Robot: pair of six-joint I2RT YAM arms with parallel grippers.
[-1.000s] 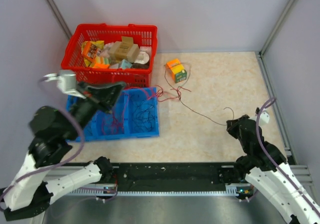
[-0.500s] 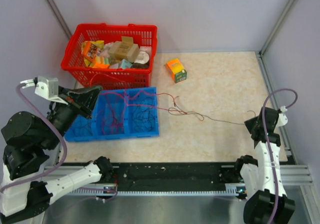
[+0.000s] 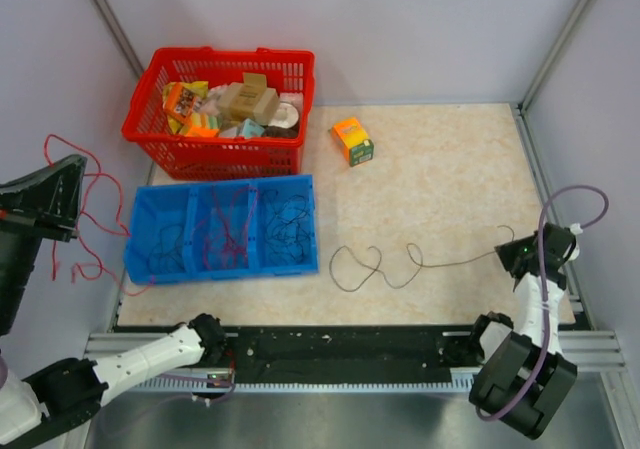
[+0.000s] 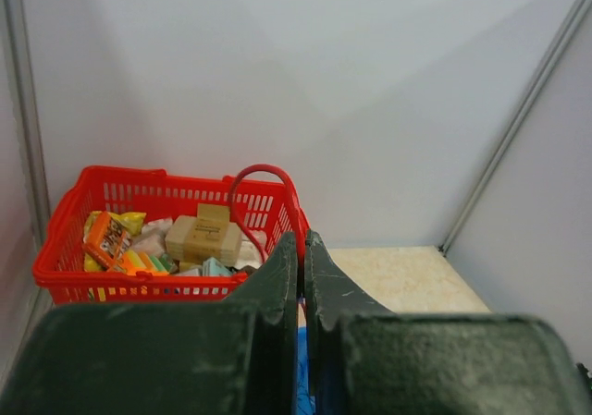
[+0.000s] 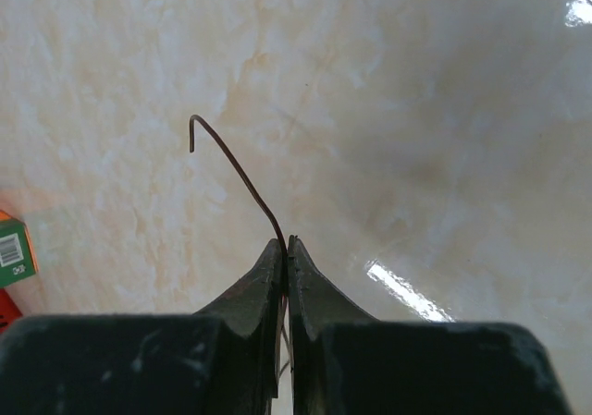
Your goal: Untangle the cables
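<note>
Right wrist view: the right claw [image 5: 285,249] is pinched on a dark wire [image 5: 236,170] whose hooked end rises above the fingertips. From above, that wire [image 3: 400,262] snakes left in loops across the counter [image 3: 440,169]. The left claw [image 4: 301,249] is pinched on a red wire [image 3: 75,209] dangling at the far left. More wires lie in the blue bins [image 3: 225,231], below a red basket [image 3: 220,109].

Ahead of my left gripper I see a red basket [image 3: 220,109] of boxes; beside it an orange carton [image 3: 352,140], nearer a blue tray [image 3: 225,269].
</note>
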